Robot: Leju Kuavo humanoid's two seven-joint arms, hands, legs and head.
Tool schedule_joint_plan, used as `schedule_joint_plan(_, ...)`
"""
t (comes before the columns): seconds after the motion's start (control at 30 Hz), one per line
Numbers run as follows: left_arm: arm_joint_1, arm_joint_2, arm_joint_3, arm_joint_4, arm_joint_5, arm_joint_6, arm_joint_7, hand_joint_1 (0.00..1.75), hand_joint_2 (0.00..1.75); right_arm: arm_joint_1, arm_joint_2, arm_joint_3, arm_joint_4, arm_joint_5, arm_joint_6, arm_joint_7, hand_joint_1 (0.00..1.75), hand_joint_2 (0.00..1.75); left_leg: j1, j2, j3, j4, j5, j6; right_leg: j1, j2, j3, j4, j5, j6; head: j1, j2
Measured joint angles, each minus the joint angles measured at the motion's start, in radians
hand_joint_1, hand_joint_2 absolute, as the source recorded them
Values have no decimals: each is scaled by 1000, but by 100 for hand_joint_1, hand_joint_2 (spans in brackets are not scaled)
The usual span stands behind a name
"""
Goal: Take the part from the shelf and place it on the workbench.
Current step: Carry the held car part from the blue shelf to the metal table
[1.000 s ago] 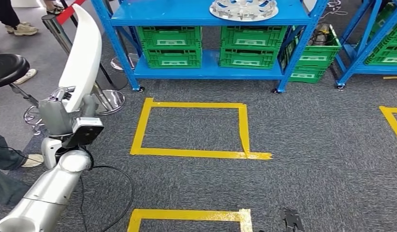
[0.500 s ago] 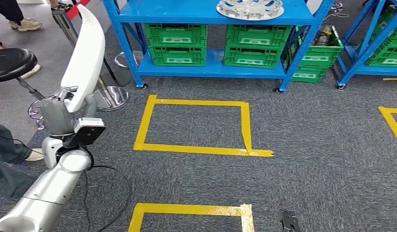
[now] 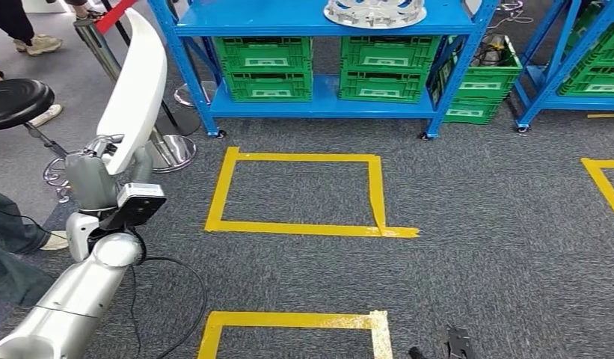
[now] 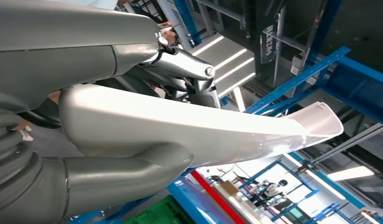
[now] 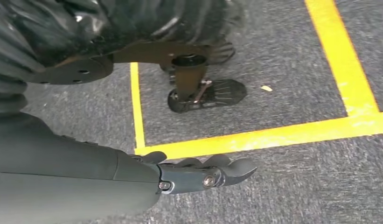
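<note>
White curved part (image 3: 134, 90) in the left robot hand's (image 3: 102, 173) grip; right robot hand (image 5: 203, 173) empty, fingers loose; green crates (image 3: 262, 69) on blue shelf (image 3: 318, 107), contents hidden.

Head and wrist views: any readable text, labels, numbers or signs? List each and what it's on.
None can be read.
Green crates on the blue shelf: pale label panels on their fronts, too small to read.
Dark hanging sign in the left wrist view: faint lettering, too blurred to read.
White part in the left hand: no marking visible.

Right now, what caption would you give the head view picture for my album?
Robot's left hand holds a long white part upright, facing a blue shelf with green crates and yellow tape squares on grey carpet.
</note>
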Motion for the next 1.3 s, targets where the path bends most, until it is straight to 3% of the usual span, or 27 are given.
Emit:
schedule_joint_plan(0.03,-1,1,-1,0,0,0,1,175,175,1,0,-9,0,-9,4,-4,0,0,-1,0,9,-26,1,2,2,0,-5,2,1,2,1,0)
schedule_joint_plan(0.13,1,2,-3,-1,-2,0,5,175,175,8,0,-36,0,-25,9,-11,0,0,-3,-1,6,-37,1,1,3,-2,-14,4,3,1,2,0)
schedule_joint_plan(0.37,3,8,-6,-2,-7,0,8,175,175,15,0,-69,0,-26,-6,-16,0,0,-6,-2,-1,-34,6,11,0,-1,-14,-7,15,17,2,0)
schedule_joint_plan(0.6,11,17,-9,-16,-17,0,23,175,175,16,0,-82,0,-4,-57,-9,0,0,-9,-4,-7,-36,15,36,-5,-4,-19,-11,23,40,1,0)
schedule_joint_plan(0.67,12,18,-10,-23,-18,0,25,175,175,16,0,-83,0,2,-63,-8,0,0,-3,-8,-4,-52,28,46,-4,-2,-43,37,-17,44,3,0)
schedule_joint_plan(0.73,15,18,-10,-25,-19,0,26,175,175,17,0,-83,0,4,-66,-8,0,0,-1,-14,-8,-57,34,50,-6,0,-96,160,-89,46,3,0)
schedule_joint_plan(0.8,22,18,-10,-26,-19,0,26,175,175,19,0,-84,0,4,-66,-8,0,0,0,-25,-13,-56,37,47,-8,0,-134,260,-127,49,3,0)
schedule_joint_plan(0.83,25,18,-10,-26,-19,0,26,175,175,20,0,-84,0,4,-66,-8,0,0,1,-33,-15,-54,39,44,-10,0,-127,257,-118,50,3,0)
schedule_joint_plan(0.9,28,18,-10,-26,-19,0,26,175,175,21,-1,-84,0,4,-66,-8,0,0,5,-52,-18,-48,39,36,-16,15,-63,150,-60,53,3,0)
schedule_joint_plan(0.93,28,17,-10,-27,-19,0,26,175,175,20,-1,-84,0,5,-66,-8,0,0,6,-62,-21,-43,38,30,-20,39,-24,84,-40,54,4,0)
schedule_joint_plan(0.97,27,17,-10,-28,-19,0,26,175,175,19,-1,-85,1,5,-66,-8,0,0,6,-72,-26,-37,37,23,-23,59,5,35,-29,52,2,0)
schedule_joint_plan(1.03,26,16,-11,-31,-20,0,26,175,175,20,-1,-85,1,7,-67,-8,0,0,7,-91,-39,-28,41,8,-23,78,24,6,-35,45,1,0)
schedule_joint_plan(1.1,29,18,-11,-33,-21,0,26,175,175,22,-1,-87,1,13,-71,-6,0,0,10,-101,-47,-25,44,-4,-22,56,24,7,-31,31,0,0)
schedule_joint_plan(1.17,29,22,-11,-34,-23,0,27,175,175,21,-1,-88,2,21,-77,-4,0,0,9,-65,-68,18,16,-14,-23,33,24,5,-28,17,-7,0)
schedule_joint_plan(1.23,27,23,-12,-35,-26,0,27,175,175,21,-1,-89,2,29,-82,2,0,0,9,-24,-117,135,-47,-21,-19,7,24,4,-28,8,-14,0)
schedule_joint_plan(1.3,30,23,-12,-35,-27,-1,28,175,175,23,-1,-90,2,36,-86,7,0,0,11,-17,-162,245,-88,-24,-16,-20,24,4,-30,5,-15,0)
